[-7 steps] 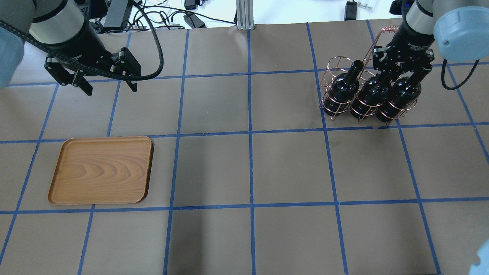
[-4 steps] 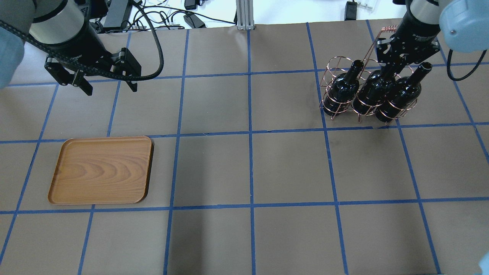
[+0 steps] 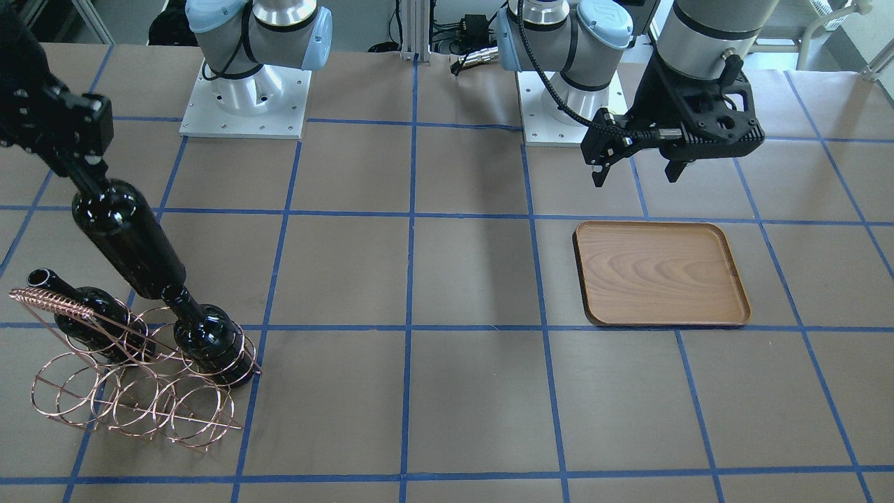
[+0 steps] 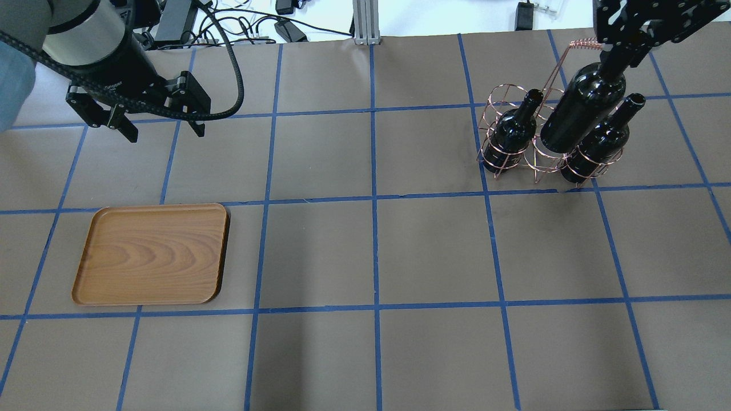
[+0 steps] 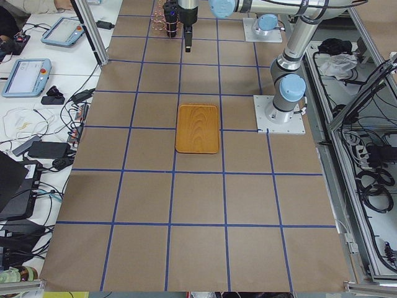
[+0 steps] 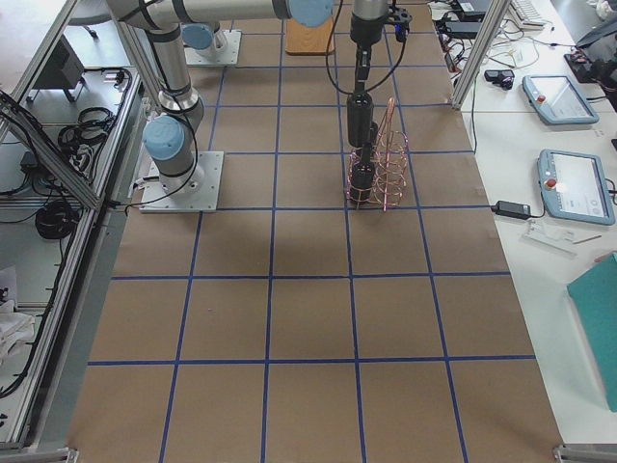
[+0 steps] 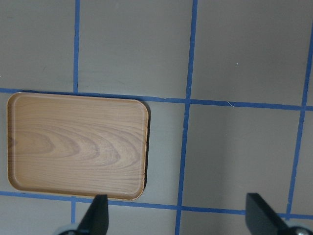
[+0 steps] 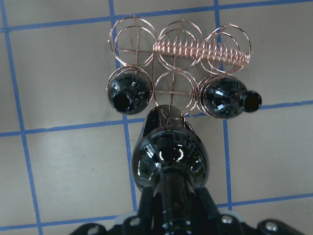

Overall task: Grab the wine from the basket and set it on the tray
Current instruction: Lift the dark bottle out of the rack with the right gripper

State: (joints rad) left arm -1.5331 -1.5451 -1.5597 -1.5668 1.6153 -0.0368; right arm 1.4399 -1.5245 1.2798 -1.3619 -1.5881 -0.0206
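My right gripper [image 4: 624,52] is shut on the neck of the middle wine bottle [image 4: 578,114] and holds it lifted, its base just above the copper wire basket [image 4: 498,98]. In the front view the held bottle [image 3: 129,241] hangs tilted over the basket [image 3: 133,398]. Two other black bottles [image 4: 514,132] [image 4: 599,142] stand in the basket's rings. The right wrist view looks down the held bottle [image 8: 171,156] at the basket [image 8: 178,49]. The wooden tray [image 4: 151,254] lies bare at the near left. My left gripper [image 4: 160,128] is open and empty, hovering beyond the tray [image 7: 76,144].
Brown table paper with a blue tape grid. Cables and power bricks [image 4: 285,28] lie past the far edge, beside a metal post [image 4: 364,23]. Both arm bases [image 3: 244,91] stand at the robot's side of the table.
My right gripper has risen with the middle bottle, pulling it up out of its basket ring. The left arm has not moved.
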